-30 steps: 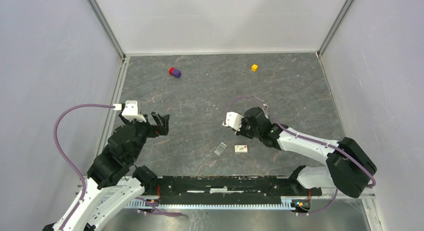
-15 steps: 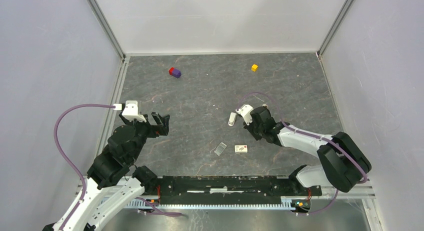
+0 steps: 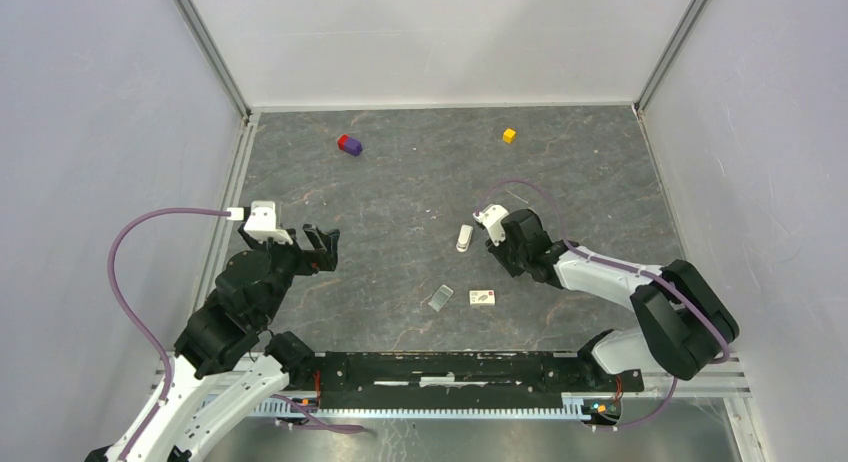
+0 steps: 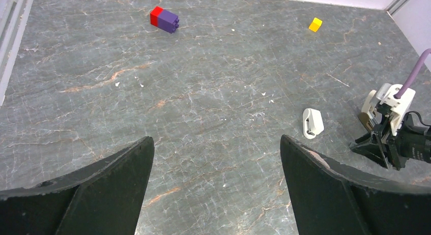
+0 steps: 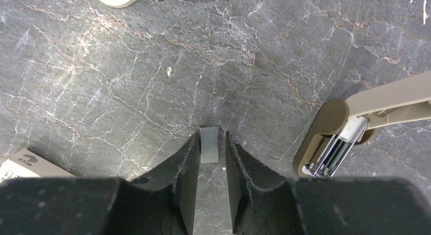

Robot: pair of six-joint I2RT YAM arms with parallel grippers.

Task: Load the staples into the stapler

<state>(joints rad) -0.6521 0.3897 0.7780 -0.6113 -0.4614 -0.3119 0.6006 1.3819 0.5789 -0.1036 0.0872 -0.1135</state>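
The stapler (image 5: 333, 124) lies open just right of my right fingers. Its pale upper arm is swung away to the right and the grey metal channel inside is exposed. In the top view the right arm hides it. My right gripper (image 5: 210, 135) points down at the table. A short grey strip of staples (image 5: 209, 146) sits between its tips, against the left finger, with a thin gap to the right one. My left gripper (image 4: 214, 138) hovers wide open with nothing in it, far left of the stapler.
A small white oval plastic piece (image 3: 465, 238) lies just left of the right gripper (image 3: 498, 250). A staple box (image 3: 483, 298) and a loose grey strip (image 3: 440, 298) lie nearer the arm bases. A red-and-purple block (image 3: 349, 144) and a yellow cube (image 3: 509, 135) sit at the back.
The right wrist has shifted right and turned, uncovering the small white piece on the table. Its jaws have widened slightly around the staple strip. The left arm has not moved.
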